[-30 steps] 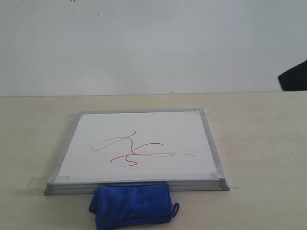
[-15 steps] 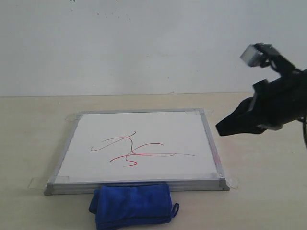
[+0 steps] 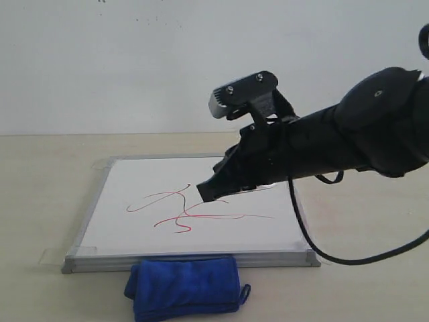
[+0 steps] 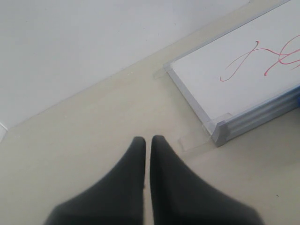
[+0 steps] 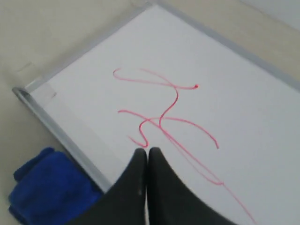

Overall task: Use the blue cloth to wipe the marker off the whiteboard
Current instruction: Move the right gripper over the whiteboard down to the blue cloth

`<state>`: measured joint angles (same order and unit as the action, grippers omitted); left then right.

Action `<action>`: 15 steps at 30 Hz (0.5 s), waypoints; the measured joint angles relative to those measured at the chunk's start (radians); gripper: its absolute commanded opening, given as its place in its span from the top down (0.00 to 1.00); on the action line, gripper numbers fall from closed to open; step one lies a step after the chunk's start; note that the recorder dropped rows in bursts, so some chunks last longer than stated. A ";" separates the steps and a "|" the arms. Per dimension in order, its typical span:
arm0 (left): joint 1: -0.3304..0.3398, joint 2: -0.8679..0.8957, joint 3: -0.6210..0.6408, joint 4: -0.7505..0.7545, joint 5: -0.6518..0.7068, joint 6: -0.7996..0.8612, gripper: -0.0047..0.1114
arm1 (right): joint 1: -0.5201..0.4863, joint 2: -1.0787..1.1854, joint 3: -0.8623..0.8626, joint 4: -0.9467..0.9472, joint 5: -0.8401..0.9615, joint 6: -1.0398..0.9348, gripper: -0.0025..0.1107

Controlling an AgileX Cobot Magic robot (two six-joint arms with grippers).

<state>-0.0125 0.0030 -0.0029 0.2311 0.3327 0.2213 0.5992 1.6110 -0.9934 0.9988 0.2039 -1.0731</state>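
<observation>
**Two claws closed, cloth untouched**

We see the right claw (image 3: 201,194), pinched shut and empty, over the red marker (image 3: 175,213) on the whiteboard (image 3: 134,181). Our left claw (image 4: 146,139), also closed, hangs above the counter (image 4: 93,122). The blue cloth (image 3: 182,287) lies against the board's near edge.

R arm (image 3: 348,141) swung in over whiteboard (image 3: 134,181).

A bare robotics lab setup: plain white wall (image 3: 134,67) behind the right hand (image 3: 200,196), pale beige surface (image 3: 40,201) below it, whiteboard (image 3: 134,181) taped down at its corners.
</observation>
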 measured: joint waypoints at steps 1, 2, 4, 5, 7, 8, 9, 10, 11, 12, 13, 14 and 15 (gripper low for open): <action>0.000 0.000 0.000 0.000 0.000 0.000 0.93 | 0.010 0.000 -0.012 0.000 -0.010 -0.012 0.98; 0.000 0.000 0.000 0.000 0.000 0.000 0.93 | 0.019 0.002 -0.030 -0.002 0.005 -0.029 0.98; 0.000 0.000 0.000 0.000 0.000 0.000 0.93 | 0.026 0.014 -0.073 -0.020 0.069 -0.048 0.98; 0.000 0.000 0.000 0.000 0.000 0.000 0.93 | 0.026 0.022 -0.100 -0.038 0.110 -0.050 0.98; 0.000 0.000 0.000 0.000 0.000 0.000 0.93 | 0.029 0.044 -0.166 -0.094 0.200 -0.028 0.98; 0.000 0.000 0.000 0.000 0.000 0.000 0.93 | 0.029 0.058 -0.204 -0.144 0.249 0.005 0.98; 0.000 0.000 0.000 0.000 0.000 0.000 0.93 | 0.029 0.074 -0.244 -0.206 0.296 0.052 0.98; 0.000 0.000 0.000 0.000 0.000 0.000 0.93 | 0.029 0.105 -0.321 -0.347 0.392 0.161 0.98; 0.000 0.000 0.000 0.000 0.000 0.000 0.93 | 0.029 0.125 -0.365 -0.432 0.451 0.224 0.98; 0.000 0.000 0.000 0.000 0.000 0.000 0.93 | 0.029 0.166 -0.439 -0.591 0.560 0.329 0.98; 0.000 0.000 0.000 0.000 0.000 0.000 0.93 | 0.029 0.187 -0.476 -0.658 0.621 0.364 0.98; 0.000 0.000 0.000 0.000 0.000 0.000 0.93 | 0.029 0.226 -0.537 -0.755 0.734 0.405 0.98; 0.000 0.000 0.000 0.000 0.000 0.000 0.93 | 0.029 0.241 -0.556 -0.781 0.782 0.410 0.98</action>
<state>-0.0125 0.0030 -0.0029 0.2311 0.3327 0.2213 0.6278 1.8522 -1.5494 0.2178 0.9857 -0.6634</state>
